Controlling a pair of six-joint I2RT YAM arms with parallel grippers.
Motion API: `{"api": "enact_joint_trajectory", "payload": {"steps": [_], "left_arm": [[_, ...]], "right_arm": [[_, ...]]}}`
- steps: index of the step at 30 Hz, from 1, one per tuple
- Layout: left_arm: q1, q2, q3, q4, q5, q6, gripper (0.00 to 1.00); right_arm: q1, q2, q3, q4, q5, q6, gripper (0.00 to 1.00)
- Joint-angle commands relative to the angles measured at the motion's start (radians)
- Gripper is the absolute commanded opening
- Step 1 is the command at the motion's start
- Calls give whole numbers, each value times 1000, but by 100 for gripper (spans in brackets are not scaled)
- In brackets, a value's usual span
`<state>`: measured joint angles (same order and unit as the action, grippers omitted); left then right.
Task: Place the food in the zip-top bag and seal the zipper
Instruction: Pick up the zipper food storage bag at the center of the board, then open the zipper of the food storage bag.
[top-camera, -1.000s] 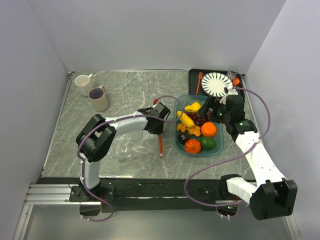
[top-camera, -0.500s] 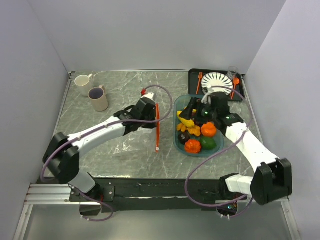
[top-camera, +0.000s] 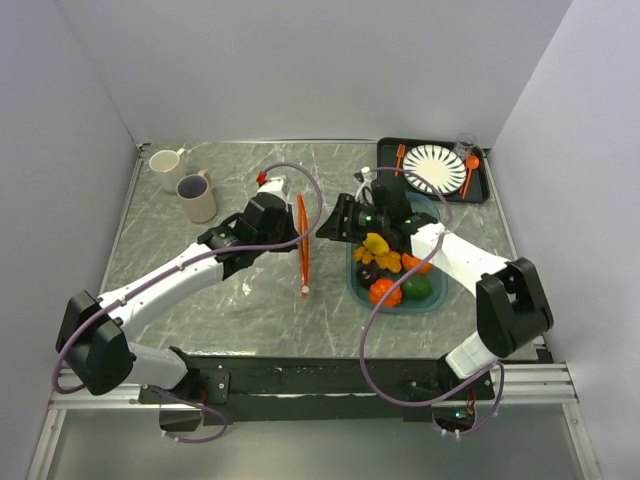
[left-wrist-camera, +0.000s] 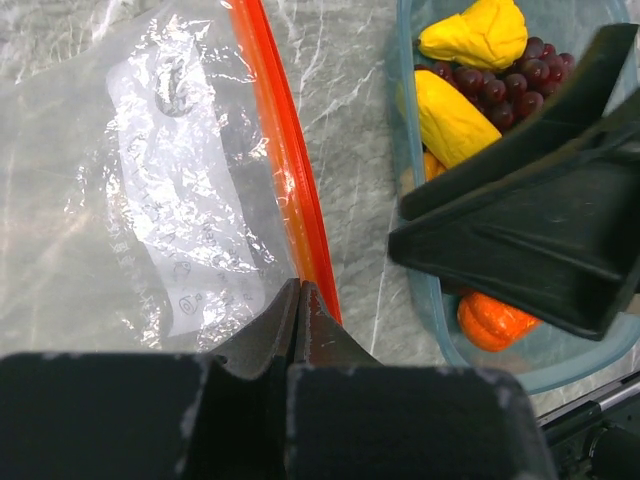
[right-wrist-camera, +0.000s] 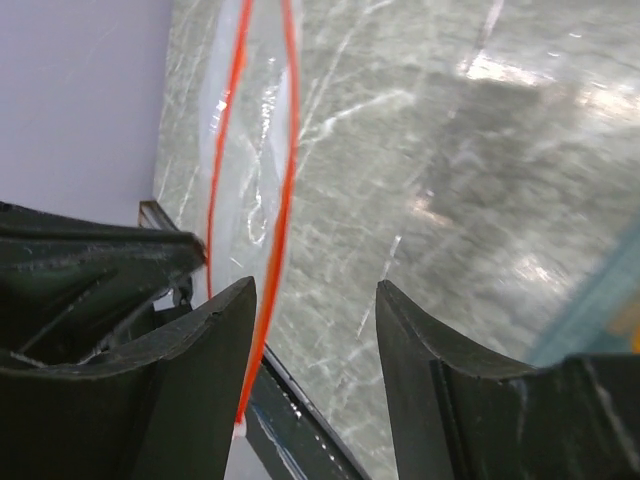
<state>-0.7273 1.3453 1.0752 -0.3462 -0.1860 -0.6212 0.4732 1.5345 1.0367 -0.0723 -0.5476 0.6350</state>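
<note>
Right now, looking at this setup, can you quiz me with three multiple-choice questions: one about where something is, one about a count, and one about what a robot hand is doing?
1. Where is the food?
A) in the zip-top bag
B) on the floor
C) in the teal tray

2. How many mugs are there?
A) one
B) two
C) four

3. What is the left hand doing?
A) shut on the zipper
B) hanging open
C) gripping a yellow fruit

Answers:
1 C, the pieces lie within its walls.
2 B, one white and one beige, side by side.
3 A, it pinches the orange strip in its own wrist view.
</note>
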Motion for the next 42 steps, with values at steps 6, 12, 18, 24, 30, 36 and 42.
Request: {"api": "enact_joint_trajectory", "payload": {"steps": [6, 12, 18, 24, 30, 36, 42], "left_arm": [[6, -12, -6, 33, 3, 15, 1], [6, 0, 17, 35, 20, 29, 1], [34, -60, -23, 12, -21, 12, 1], [198, -149, -112, -31, -18, 14, 1], [243, -160, -90, 4, 113, 60, 16], [239, -150, -87, 88, 302, 29, 38], [161, -156, -86, 102, 332, 67, 63]], "right_arm": [[59, 96, 98, 79, -46, 19, 60], [81, 187, 141, 78, -48, 22, 54], [82, 242, 137, 134, -100, 49, 11], [91, 205, 103, 140, 20, 80, 0], [145, 214, 177, 59, 101, 81, 0], [185, 202, 210, 37, 179, 130, 0], [188, 197, 230, 9, 242, 124, 0]]}}
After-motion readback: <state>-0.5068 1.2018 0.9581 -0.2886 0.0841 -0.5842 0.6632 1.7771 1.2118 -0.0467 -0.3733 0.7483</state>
